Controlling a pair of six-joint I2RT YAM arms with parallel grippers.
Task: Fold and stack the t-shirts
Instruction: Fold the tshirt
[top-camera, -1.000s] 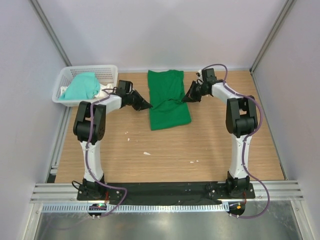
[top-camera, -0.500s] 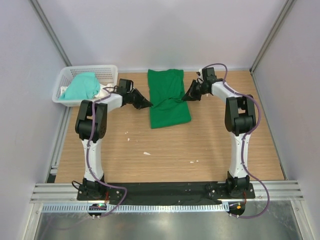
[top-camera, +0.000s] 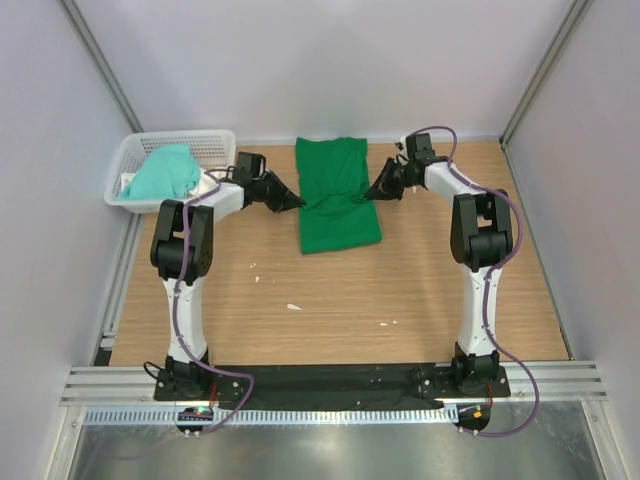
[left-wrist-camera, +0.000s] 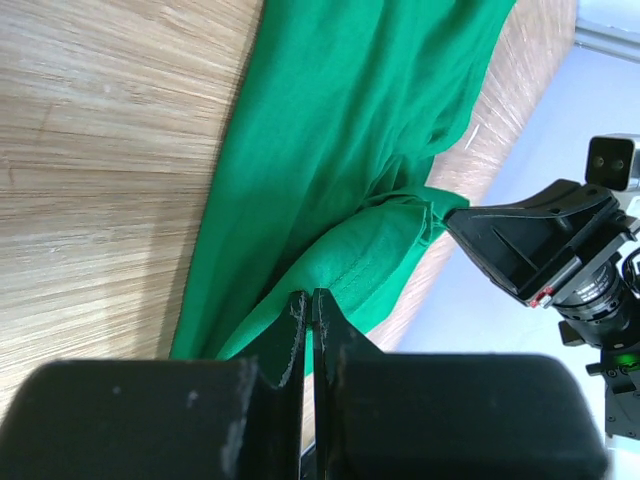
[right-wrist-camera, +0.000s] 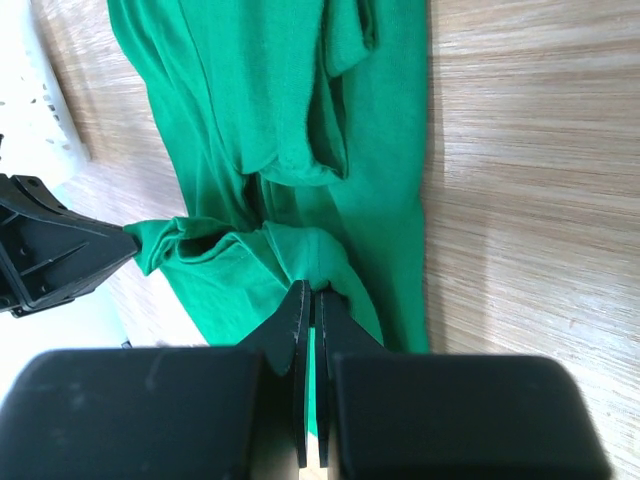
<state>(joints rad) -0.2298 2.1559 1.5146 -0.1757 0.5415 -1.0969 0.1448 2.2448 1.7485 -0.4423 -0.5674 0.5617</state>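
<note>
My left pincer (left-wrist-camera: 308, 300) is pressed almost together, its two matte black fingers leaving only a sliver, and that sliver is filled by a pinch of the deep green t-shirt (left-wrist-camera: 340, 150). The cloth I grip is bunched at the shirt's left edge into a soft rounded fold with a stitched hem along it. My right pincer (right-wrist-camera: 309, 290) is clamped the same way on the shirt's right edge, where the fabric rises in a small puckered ridge between my fingers. From above, the left pincer (top-camera: 298, 207) and the right pincer (top-camera: 372, 195) face each other across the green t-shirt (top-camera: 338, 200). It lies as a long narrow rectangle, smooth at its far end and rumpled in the middle where I hold it. In my right wrist view the green t-shirt (right-wrist-camera: 260, 130) shows loose overlapping layers and a curled sleeve. Under the shirt is the table (top-camera: 330, 300), pale wood with fine straight grain. Well to the left of the green shirt, a mint-teal t-shirt (top-camera: 165, 172) sits heaped in a white plastic lattice basket (top-camera: 180, 137)
</note>
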